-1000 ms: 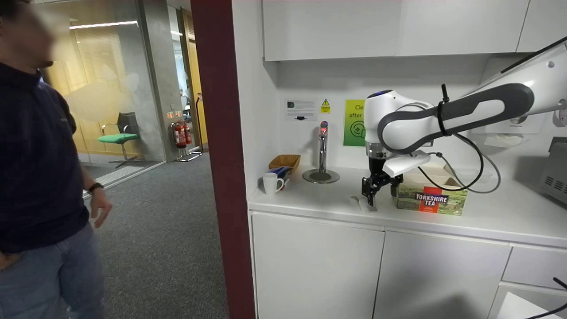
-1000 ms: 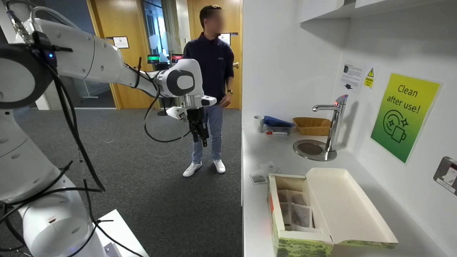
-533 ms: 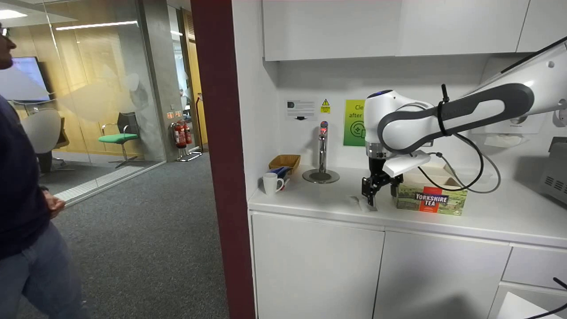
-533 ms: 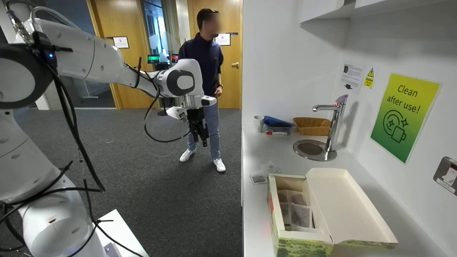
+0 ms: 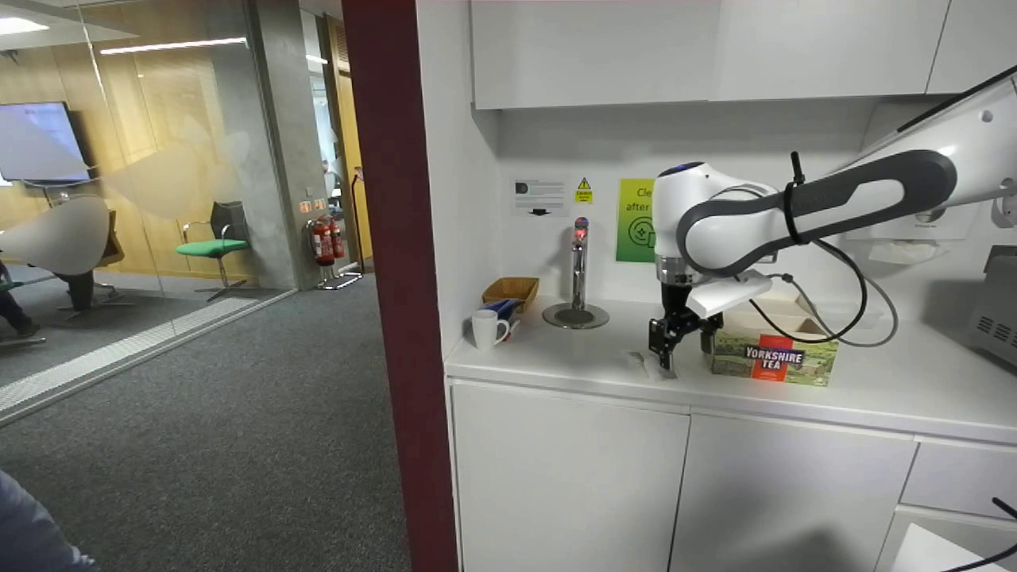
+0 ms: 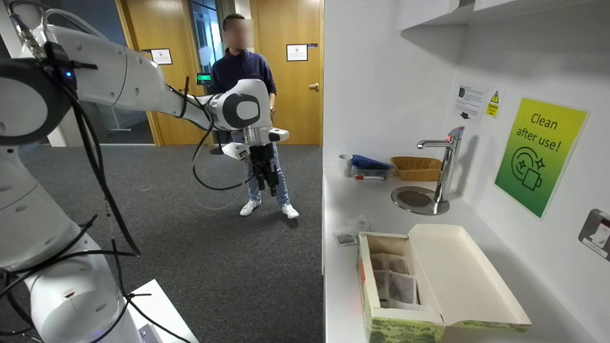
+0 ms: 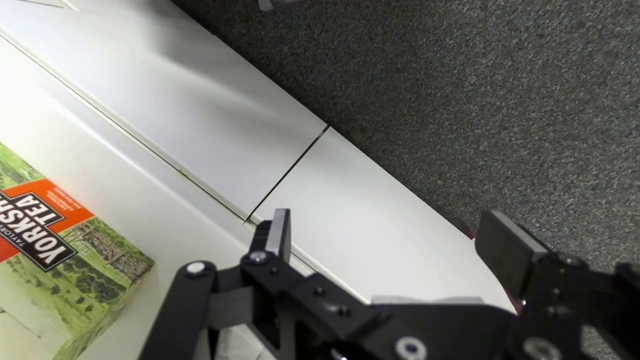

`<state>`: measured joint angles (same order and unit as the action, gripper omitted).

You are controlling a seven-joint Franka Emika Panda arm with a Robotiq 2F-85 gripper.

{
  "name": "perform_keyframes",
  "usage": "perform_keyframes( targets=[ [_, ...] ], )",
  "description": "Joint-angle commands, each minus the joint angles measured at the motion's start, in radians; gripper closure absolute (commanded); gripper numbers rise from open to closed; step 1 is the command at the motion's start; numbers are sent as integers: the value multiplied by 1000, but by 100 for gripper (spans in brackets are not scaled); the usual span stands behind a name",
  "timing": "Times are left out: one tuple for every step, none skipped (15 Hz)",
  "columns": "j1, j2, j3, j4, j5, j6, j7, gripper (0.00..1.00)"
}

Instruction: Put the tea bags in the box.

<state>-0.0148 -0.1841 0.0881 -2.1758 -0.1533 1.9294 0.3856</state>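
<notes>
My pincer [image 7: 387, 225] hangs released, its jaws spread wide, a white cabinet door [image 7: 410, 262] and grey carpet [image 7: 550, 110] showing between them. Loose tea bags [image 6: 345, 237] lie on the counter [image 6: 340, 290] just beside the box [image 5: 771, 363]. The box stands there too, its lid [image 6: 469, 281] folded back toward the wall [image 6: 538, 245], more tea bags [image 6: 401, 287] inside. Farther along are a chrome tap [image 6: 447, 166], a wicker basket [image 6: 416, 168] and a white mug [image 6: 345, 166]; a person [image 6: 238, 69] stands beyond my arm [image 6: 143, 81].

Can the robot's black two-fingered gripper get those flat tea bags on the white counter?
Probably yes, after moving: the open black gripper hangs in front of the white counter. Nothing seems to block its way to the flat whitish tea bags, though the open green cardboard box sits close beside them.
</notes>
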Motion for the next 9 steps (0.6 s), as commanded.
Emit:
perform_keyframes(
  targets=[
    [1,30,-10,27,-9,-6,3,0],
    [-2,45,-13,38,-15,-3,12,0],
    [-7,63,-17,52,-19,-5,23,0],
    [-10,77,-23,61,-22,-4,30,0],
    [-14,94,-30,76,-27,-2,38,0],
    [-19,115,-38,95,-36,2,47,0],
    [-23,134,-46,115,-45,5,54,0],
    [-27,162,-56,142,-64,10,66,0],
    [-27,187,-67,167,-82,13,77,0]
  ],
)
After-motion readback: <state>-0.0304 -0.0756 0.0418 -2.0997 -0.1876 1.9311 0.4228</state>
